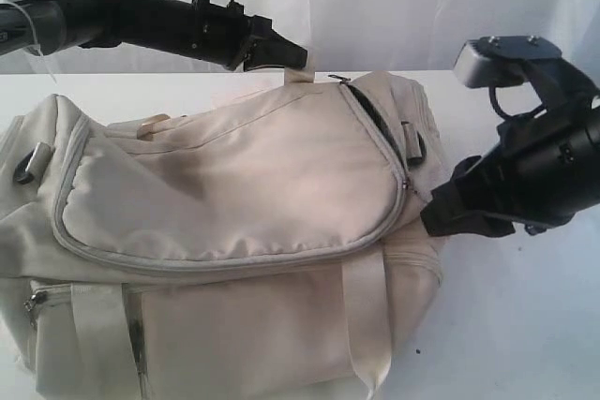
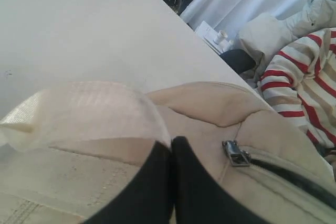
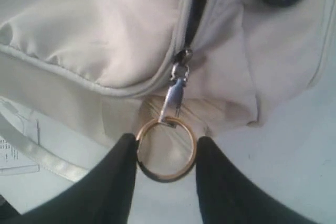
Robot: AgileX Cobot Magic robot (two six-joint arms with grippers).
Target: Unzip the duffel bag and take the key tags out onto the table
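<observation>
On the white table [image 1: 506, 325] sits the duffel bag [image 1: 234, 185], its curved zipper showing a dark gap at the end near my right arm. My right gripper [image 3: 167, 140] grasps the metal ring [image 3: 165, 178] hanging from the zipper pull [image 3: 175, 95]. My left gripper [image 2: 172, 145] is clenched tight against the bag's top, beside a webbing strap [image 2: 79, 108].

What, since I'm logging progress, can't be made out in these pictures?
- Key tags: unseen in every view; the bag fabric hides its inside.
- Bag's left end and bottom: cut off by the exterior view's edges.
- Left end effector: whether it pinches the strap, left wrist view; its fingers hide the contact.
</observation>
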